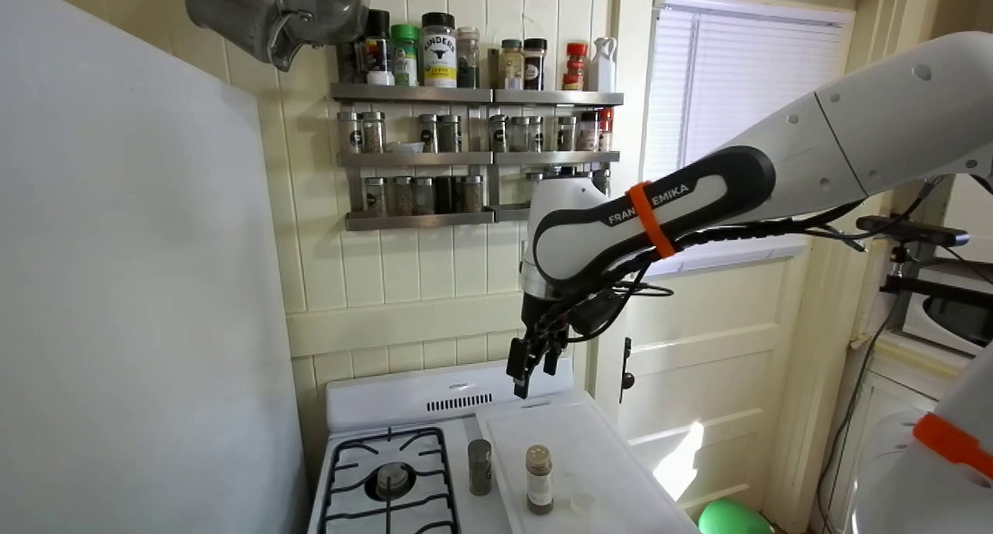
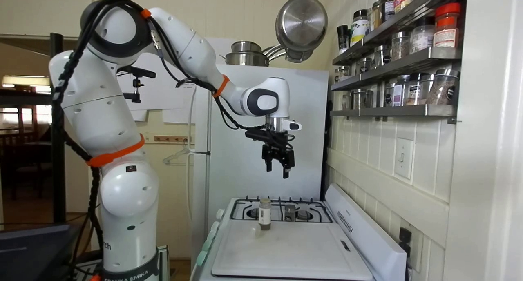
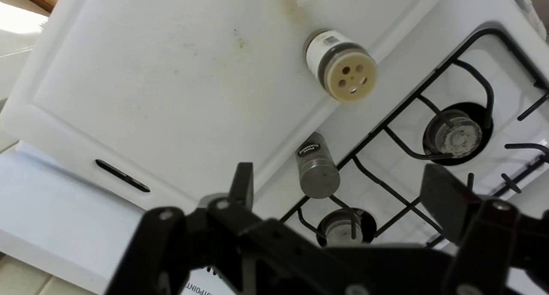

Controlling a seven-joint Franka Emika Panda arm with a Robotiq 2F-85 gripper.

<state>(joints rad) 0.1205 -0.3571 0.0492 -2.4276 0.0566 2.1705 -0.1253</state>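
My gripper (image 1: 535, 377) is open and empty, pointing down above the stove; it also shows in an exterior view (image 2: 277, 170) and the wrist view (image 3: 341, 190). Nearest below it, a grey metal-lidded jar (image 3: 315, 166) with a dark oval label stands upright beside the burner grate; it shows in both exterior views (image 1: 480, 467) (image 2: 289, 212). A shaker jar (image 3: 339, 63) with a beige holed lid and white label stands upright on the white stove cover (image 3: 171, 80); both exterior views show it too (image 1: 539, 480) (image 2: 264, 214). The gripper touches neither jar.
A black burner grate (image 1: 446, 472) lies beside the cover. The stove's backguard (image 1: 372, 402) meets the wall. Metal spice shelves (image 1: 419, 158) with several jars hang above. A white refrigerator (image 2: 265, 130) stands beside the stove. Pans (image 2: 302, 27) are above it.
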